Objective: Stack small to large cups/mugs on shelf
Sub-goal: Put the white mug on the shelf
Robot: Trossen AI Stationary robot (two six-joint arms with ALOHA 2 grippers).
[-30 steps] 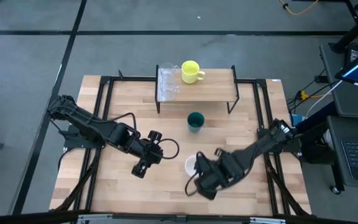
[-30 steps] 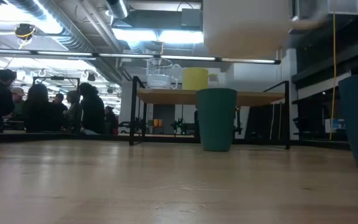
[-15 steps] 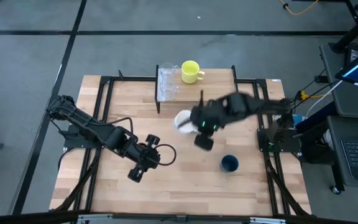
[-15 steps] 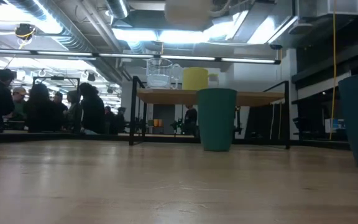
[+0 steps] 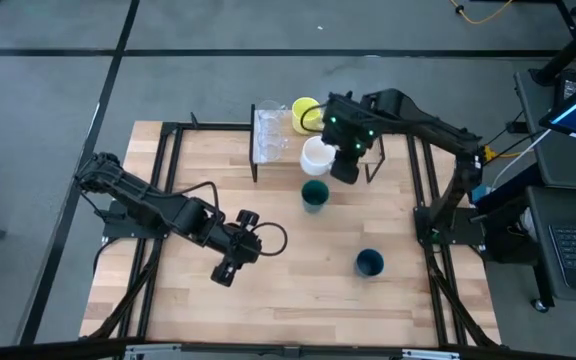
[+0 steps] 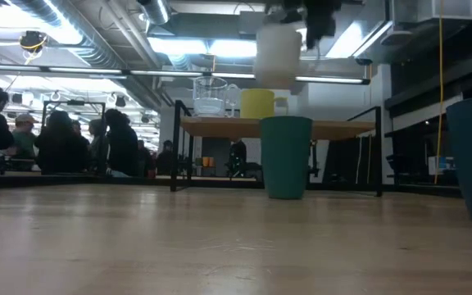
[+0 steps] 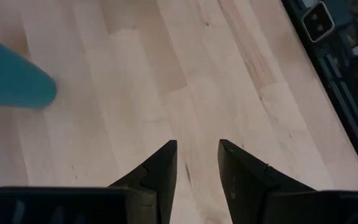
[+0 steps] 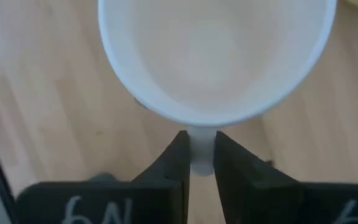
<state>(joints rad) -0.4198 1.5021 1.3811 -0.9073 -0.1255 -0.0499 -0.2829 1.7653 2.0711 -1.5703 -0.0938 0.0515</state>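
Observation:
My right gripper [image 5: 340, 160] is shut on the white mug [image 5: 317, 156] and holds it in the air over the near edge of the shelf [image 5: 353, 135]. In the low view the mug [image 6: 278, 53] hangs well above the shelf board [image 6: 342, 127]. The yellow mug [image 5: 306, 113] and two clear glasses [image 5: 270, 135] stand on the shelf's left part. The teal-green cup [image 5: 314, 194] stands on the table in front of the shelf. The dark blue cup [image 5: 369, 263] stands nearer the front right. My left gripper [image 5: 230, 265] is open and empty, well above the table's front left. My right gripper pinches the white mug's handle [image 8: 202, 149] between its two fingers. The fingers come from above, slanting down beside the mug. The mug is lifted clear, about upright with its opening up, hanging below the gripper.
Black metal frame rails [image 5: 168, 190] run along the table's left and right sides. The shelf's right half is bare wood. In the low view, people stand in the room behind the table [image 6: 56, 143].
My right gripper has carried the white mug, lifted clear, from the table's near part toward the far edge, up to the shelf. The dark blue cup, earlier under the arm, now shows on the table. My left gripper has stayed about where it was.

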